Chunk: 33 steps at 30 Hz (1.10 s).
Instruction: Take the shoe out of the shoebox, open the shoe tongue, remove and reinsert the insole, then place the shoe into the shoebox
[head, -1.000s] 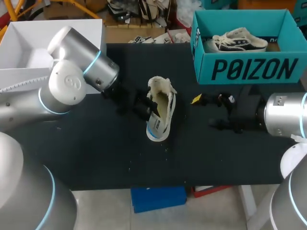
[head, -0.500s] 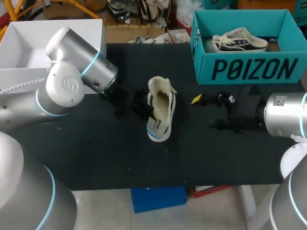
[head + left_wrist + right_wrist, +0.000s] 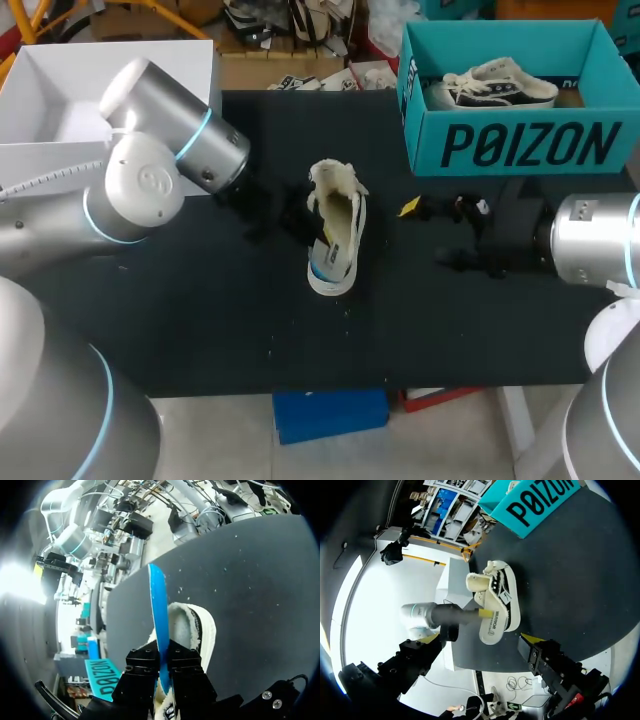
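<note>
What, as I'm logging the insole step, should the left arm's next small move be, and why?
Probably a short, gentle push to work the insole down into the shoe, then a release. The left gripper is shut on the blue insole, which stands on edge with its lower edge inside the shoe. The right gripper is open and apart from the shoe, so nothing steadies it.

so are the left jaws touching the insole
Touching: the left wrist view shows the blue insole clamped edge-on between the left jaws, one pressing each face.
</note>
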### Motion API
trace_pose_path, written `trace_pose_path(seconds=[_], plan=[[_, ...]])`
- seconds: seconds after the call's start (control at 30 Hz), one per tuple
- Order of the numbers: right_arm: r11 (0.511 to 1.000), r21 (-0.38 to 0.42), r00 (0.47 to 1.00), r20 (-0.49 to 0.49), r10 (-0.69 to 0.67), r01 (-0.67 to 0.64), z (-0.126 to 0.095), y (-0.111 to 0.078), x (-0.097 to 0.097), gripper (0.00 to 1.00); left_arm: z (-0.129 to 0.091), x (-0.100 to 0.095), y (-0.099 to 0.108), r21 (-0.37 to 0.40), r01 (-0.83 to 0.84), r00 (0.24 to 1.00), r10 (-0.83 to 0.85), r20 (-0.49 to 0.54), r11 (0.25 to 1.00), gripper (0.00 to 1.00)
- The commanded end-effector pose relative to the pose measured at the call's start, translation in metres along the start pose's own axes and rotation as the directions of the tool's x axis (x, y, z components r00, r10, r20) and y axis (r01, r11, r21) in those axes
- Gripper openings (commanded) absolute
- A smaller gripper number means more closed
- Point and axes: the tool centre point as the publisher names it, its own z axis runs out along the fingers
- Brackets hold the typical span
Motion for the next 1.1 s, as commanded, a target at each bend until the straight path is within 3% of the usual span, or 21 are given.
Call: trace_pose_path(seconds=[0.03, 0.4, 0.43, 0.5, 0.53, 0.57, 0.7, 0.83, 1.0, 1.1], plan=[[1.000, 0.000, 1.000, 0.000, 0.000, 0.000, 0.000, 0.000, 0.000, 1.00, 0.006, 0.001, 0.009, -0.007, 0.008, 1.000, -0.008, -0.010, 1.000, 0.00], [1.000, 0.000, 1.000, 0.000, 0.000, 0.000, 0.000, 0.000, 0.000, 1.00, 0.010, 0.005, 0.029, -0.060, 0.059, 0.998, -0.061, -0.029, 0.996, 0.00], [1.000, 0.000, 1.000, 0.000, 0.000, 0.000, 0.000, 0.000, 0.000, 1.00, 0.010, 0.005, 0.029, -0.062, 0.059, 0.998, -0.061, -0.030, 0.996, 0.25], [1.000, 0.000, 1.000, 0.000, 0.000, 0.000, 0.000, 0.000, 0.000, 1.00, 0.008, 0.002, 0.027, -0.066, 0.060, 0.998, -0.062, -0.026, 0.996, 0.57], [1.000, 0.000, 1.000, 0.000, 0.000, 0.000, 0.000, 0.000, 0.000, 1.00, 0.007, 0.001, 0.024, -0.066, 0.057, 0.998, -0.058, -0.023, 0.996, 0.82], [1.000, 0.000, 1.000, 0.000, 0.000, 0.000, 0.000, 0.000, 0.000, 1.00, 0.006, 0.000, 0.022, -0.062, 0.053, 0.998, -0.054, -0.020, 0.997, 1.00], [1.000, 0.000, 1.000, 0.000, 0.000, 0.000, 0.000, 0.000, 0.000, 1.00, -0.001, 0.000, 0.010, -0.046, 0.041, 0.999, -0.041, -0.009, 0.998, 1.00], [1.000, 0.000, 1.000, 0.000, 0.000, 0.000, 0.000, 0.000, 0.000, 1.00, -0.008, 0.000, -0.001, -0.038, 0.033, 0.999, -0.033, 0.002, 0.999, 0.86], [1.000, 0.000, 1.000, 0.000, 0.000, 0.000, 0.000, 0.000, 0.000, 1.00, -0.012, 0.000, -0.012, -0.028, 0.027, 1.000, -0.027, 0.008, 0.999, 0.77], [1.000, 0.000, 1.000, 0.000, 0.000, 0.000, 0.000, 0.000, 0.000, 1.00, -0.010, 0.000, -0.018, -0.015, 0.023, 1.000, -0.022, 0.009, 1.000, 0.60]])
